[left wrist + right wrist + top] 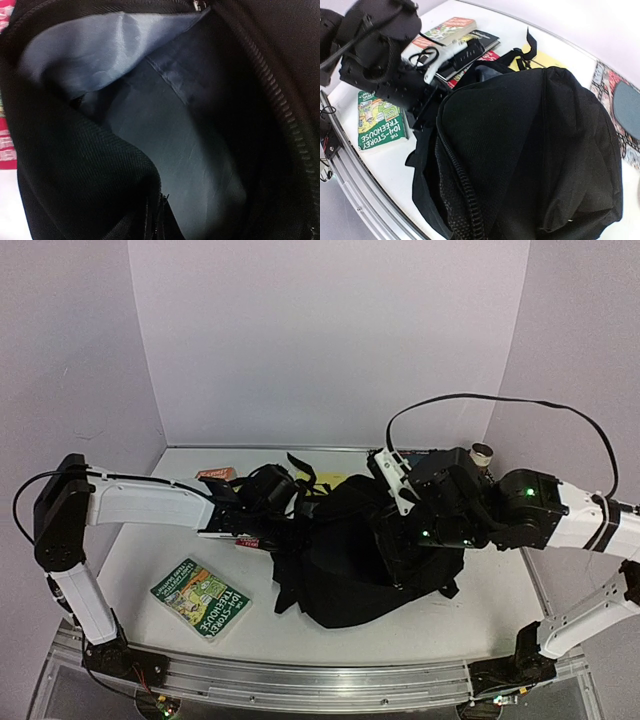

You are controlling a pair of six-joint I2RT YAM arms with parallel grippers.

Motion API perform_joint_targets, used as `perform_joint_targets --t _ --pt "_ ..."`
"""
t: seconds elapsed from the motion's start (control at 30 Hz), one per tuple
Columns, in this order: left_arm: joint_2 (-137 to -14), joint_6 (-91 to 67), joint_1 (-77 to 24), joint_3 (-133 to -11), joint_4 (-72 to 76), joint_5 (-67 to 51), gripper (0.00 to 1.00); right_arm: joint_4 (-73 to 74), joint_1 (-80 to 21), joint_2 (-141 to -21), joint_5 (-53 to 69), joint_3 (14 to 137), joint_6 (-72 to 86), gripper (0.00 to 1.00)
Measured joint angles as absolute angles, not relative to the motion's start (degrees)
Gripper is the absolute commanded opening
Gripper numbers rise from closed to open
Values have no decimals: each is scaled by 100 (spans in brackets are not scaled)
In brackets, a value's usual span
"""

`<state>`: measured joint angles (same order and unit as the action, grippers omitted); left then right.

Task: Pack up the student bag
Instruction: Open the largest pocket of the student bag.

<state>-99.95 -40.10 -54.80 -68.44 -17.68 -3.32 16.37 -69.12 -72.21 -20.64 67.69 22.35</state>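
White table (480, 590) holds green book (200, 598) near student bag (350, 560); more books (452, 30) behind.

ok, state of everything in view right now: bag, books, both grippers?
backpack: lying on the table, zip undone, mouth open, grey lining showing, nothing visible inside.
green book: closed, flat, cover up, outside the bag.
other books: closed, flat, far side, outside the bag.
left gripper: shut, at the bag's mouth; grip on fabric unclear.
right gripper: shut, over the bag; grip unclear.
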Motion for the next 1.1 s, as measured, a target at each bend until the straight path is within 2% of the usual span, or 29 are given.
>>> perform_joint_targets --t 0.23,0.5,0.6,0.77,0.97,1.1 --pt "-10239 -3894 -5583 -6804 -1719 -458 0 1766 -6797 -6913 -2732 6180 2561 0" --pt "-10248 -3840 -5617 -6429 -1623 -625 0 1629 -5251 -6739 -2660 4803 3340 0" --pt "-10250 -3785 -5672 -6365 -1553 -663 4 1445 -4878 -6781 -2615 4312 3628 1" --pt "-10178 -3776 -5737 -6138 -1471 -613 29 977 -4475 -6948 -2426 3726 3954 5" --pt "-9715 -3896 -5726 -6018 -1750 -221 63 643 -4355 -7254 -2166 3669 4055 10" --pt "-9335 -3993 -5467 -6015 -2185 192 76 565 -4337 -7361 -2073 3669 4045 17"
